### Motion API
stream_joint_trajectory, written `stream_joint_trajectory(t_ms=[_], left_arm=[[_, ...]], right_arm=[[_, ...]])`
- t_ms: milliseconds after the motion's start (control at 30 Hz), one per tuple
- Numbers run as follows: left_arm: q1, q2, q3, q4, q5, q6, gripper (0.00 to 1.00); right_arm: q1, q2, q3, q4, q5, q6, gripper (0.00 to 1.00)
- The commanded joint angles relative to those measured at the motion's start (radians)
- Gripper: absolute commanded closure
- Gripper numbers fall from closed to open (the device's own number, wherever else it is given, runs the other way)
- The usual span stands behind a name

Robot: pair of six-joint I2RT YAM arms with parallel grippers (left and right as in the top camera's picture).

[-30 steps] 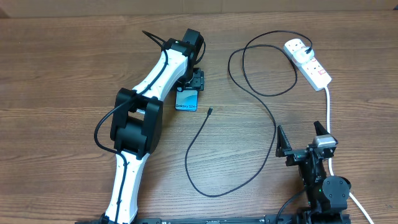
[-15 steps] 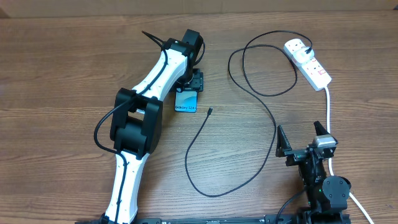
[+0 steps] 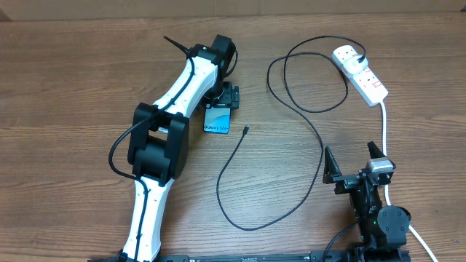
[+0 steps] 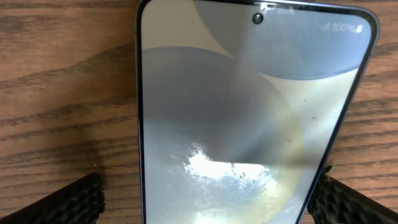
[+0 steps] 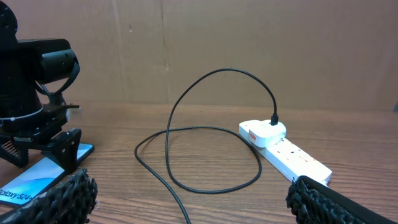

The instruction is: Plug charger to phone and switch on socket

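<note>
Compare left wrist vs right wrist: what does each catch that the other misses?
Left wrist only: the phone screen close up, with its camera hole and 100% mark, and the left gripper with a finger on either side of it. Right wrist only: the socket with the charger plugged in, the looped black cable, and the left arm seen from outside. Both: the phone lying on the wooden table.

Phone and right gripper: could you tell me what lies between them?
In the overhead view, only the charger, a thin black cable, crosses the table between the phone and the right gripper, its tip nearest the phone.
</note>
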Motion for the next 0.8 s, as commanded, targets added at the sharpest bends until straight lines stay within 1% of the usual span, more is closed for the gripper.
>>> stream_joint_trajectory(t_ms=[0, 100, 200, 267, 600, 700, 767], left_arm=[[-0.005, 0.032, -0.018, -0.032, -0.024, 0.056, 0.02], [-0.006, 0.032, -0.018, -0.064, -0.012, 0.066, 0.00], [-0.006, 0.032, -0.018, -0.069, 0.046, 0.122, 0.00], [-0.006, 0.032, -0.018, -0.068, 0.061, 0.135, 0.00], [-0.005, 0.033, -0.018, -0.064, 0.050, 0.153, 0.00], [-0.003, 0.033, -0.021, -0.053, 0.050, 0.133, 0.00], [-0.003, 0.033, -0.026, -0.038, 0.051, 0.114, 0.03]], right_arm=[[0.009, -0.007, -0.010, 0.002, 0.006, -0.001, 0.00], [0.009, -0.007, -0.010, 0.002, 0.006, -0.001, 0.00], [0.009, -0.007, -0.010, 0.002, 0.006, -0.001, 0.00], [0.009, -0.007, -0.010, 0.002, 0.006, -0.001, 0.00], [0.009, -0.007, -0.010, 0.002, 0.006, -0.001, 0.00], [0.009, -0.007, -0.010, 0.002, 0.006, -0.001, 0.00], [0.009, -0.007, -0.010, 0.002, 0.006, -0.001, 0.00]])
